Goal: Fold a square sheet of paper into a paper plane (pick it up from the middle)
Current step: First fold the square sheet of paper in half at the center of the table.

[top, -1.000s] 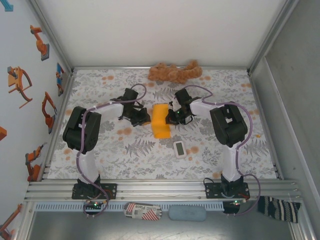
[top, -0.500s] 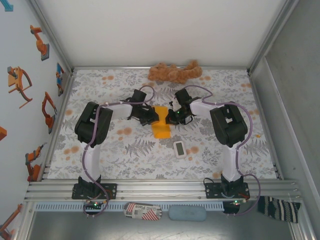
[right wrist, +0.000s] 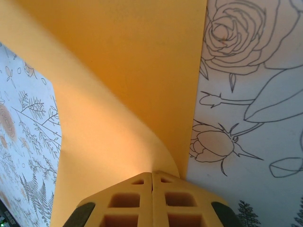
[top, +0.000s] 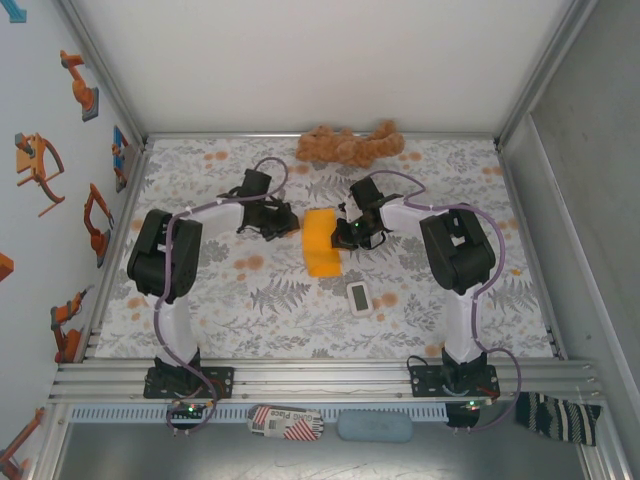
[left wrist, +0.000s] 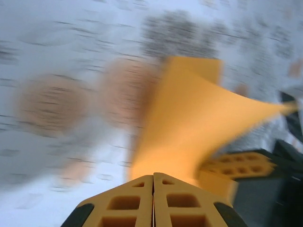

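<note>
Right gripper (right wrist: pixel 152 176) has its two orange fingers pressed flat together, and the right edge of the orange sheet of paper (right wrist: pixel 132 71) curls up off the table into the seam between them, so it is pinching that edge. From above, this gripper (top: pixel 347 234) sits at the right side of the sheet (top: pixel 321 245), near its far half.

Left gripper (left wrist: pixel 153 177) also has its fingers closed against each other with no gap showing. Its wrist view is blurred. The paper (left wrist: pixel 189 118) rises just ahead of the fingertips in a raised, curved shape, with one corner drawn out to the right. I cannot tell whether the tips touch or grip it. The right gripper's orange pads (left wrist: pixel 235 165) show low at the right of that view, under the lifted paper. In the overhead view the left gripper (top: pixel 290 222) lies just left of the sheet's far left corner, with a thin strip of cloth seeming to show between them.

The sheet lies between the two grippers near the middle of the table, longer from far to near than across. Both arms reach inward from their bases at the near edge.

The floral tablecloth (top: pixel 250 300) covers the work surface. A small white device (top: pixel 360 297) lies near and to the right of the paper, apart from it. A brown plush toy (top: pixel 348 146) rests at the far edge, well apart from the sheet.
</note>
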`<state>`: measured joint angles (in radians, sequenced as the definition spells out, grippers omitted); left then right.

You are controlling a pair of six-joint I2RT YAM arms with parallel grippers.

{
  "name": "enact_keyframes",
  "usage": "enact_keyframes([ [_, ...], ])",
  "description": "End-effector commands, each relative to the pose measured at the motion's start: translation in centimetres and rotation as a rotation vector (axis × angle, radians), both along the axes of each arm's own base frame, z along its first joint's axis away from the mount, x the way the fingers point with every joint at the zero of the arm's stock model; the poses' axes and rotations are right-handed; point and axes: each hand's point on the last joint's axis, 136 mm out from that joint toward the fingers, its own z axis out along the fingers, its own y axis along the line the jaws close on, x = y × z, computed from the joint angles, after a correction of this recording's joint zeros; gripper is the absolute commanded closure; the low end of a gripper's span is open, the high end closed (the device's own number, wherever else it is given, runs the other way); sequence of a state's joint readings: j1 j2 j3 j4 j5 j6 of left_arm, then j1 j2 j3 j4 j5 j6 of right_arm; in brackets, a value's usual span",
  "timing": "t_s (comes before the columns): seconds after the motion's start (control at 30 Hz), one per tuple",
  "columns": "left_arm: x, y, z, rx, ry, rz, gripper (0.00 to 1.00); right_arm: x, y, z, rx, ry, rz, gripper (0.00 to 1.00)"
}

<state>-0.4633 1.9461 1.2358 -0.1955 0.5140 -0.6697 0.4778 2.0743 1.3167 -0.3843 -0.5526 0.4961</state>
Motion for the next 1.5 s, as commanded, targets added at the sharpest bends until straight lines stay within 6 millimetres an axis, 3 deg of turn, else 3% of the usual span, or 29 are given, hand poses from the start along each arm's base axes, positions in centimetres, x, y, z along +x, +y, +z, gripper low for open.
enact_keyframes([
  [0.0, -0.6, -3.9, 1.6, -0.076, -0.036, -0.054, 0.90, -4.9, -6.3, -8.2, -0.331, 0.188, -0.024, 1.00],
  [0.13, -0.7, -5.5, -1.3, -0.084, 0.023, -0.061, 0.90, -5.0, -6.4, -8.4, -0.333, 0.189, -0.026, 1.00],
  [0.23, -0.2, -5.2, -2.9, -0.059, 0.038, -0.054, 0.90, -5.1, -6.5, -8.5, -0.336, 0.192, -0.025, 1.00],
  [0.4, 1.2, -2.4, -4.8, 0.010, 0.044, -0.016, 0.90, -5.3, -6.6, -8.7, -0.343, 0.196, -0.023, 1.00],
  [0.6, 3.6, 3.0, -7.0, 0.097, 0.055, 0.071, 0.90, -5.1, -6.6, -8.8, -0.345, 0.188, -0.026, 1.00],
  [0.77, 5.3, 4.7, -5.5, 0.122, 0.015, 0.085, 0.90, -5.2, -6.6, -9.1, -0.346, 0.193, -0.024, 1.00],
  [0.9, 5.6, 2.9, -1.4, 0.019, -0.046, 0.073, 0.91, -5.2, -6.7, -9.1, -0.348, 0.194, -0.025, 1.00],
  [0.97, 4.9, 0.8, 0.8, -0.077, -0.094, 0.068, 0.91, -5.3, -6.7, -9.1, -0.345, 0.196, -0.024, 1.00],
  [1.03, 3.9, -1.2, 1.7, -0.131, -0.111, 0.057, 0.90, -5.4, -6.7, -9.2, -0.346, 0.199, -0.023, 1.00],
  [1.17, 2.8, -3.8, 0.4, -0.141, -0.084, 0.024, 0.90, -5.5, -6.7, -9.4, -0.348, 0.207, -0.022, 1.00],
  [1.27, 2.9, -4.8, -1.0, -0.129, -0.049, 0.007, 0.90, -5.5, -6.8, -9.3, -0.348, 0.206, -0.022, 1.00],
  [1.47, 4.0, -3.8, -3.6, -0.044, -0.026, 0.015, 0.90, -5.6, -6.9, -9.3, -0.351, 0.202, -0.022, 1.00],
])
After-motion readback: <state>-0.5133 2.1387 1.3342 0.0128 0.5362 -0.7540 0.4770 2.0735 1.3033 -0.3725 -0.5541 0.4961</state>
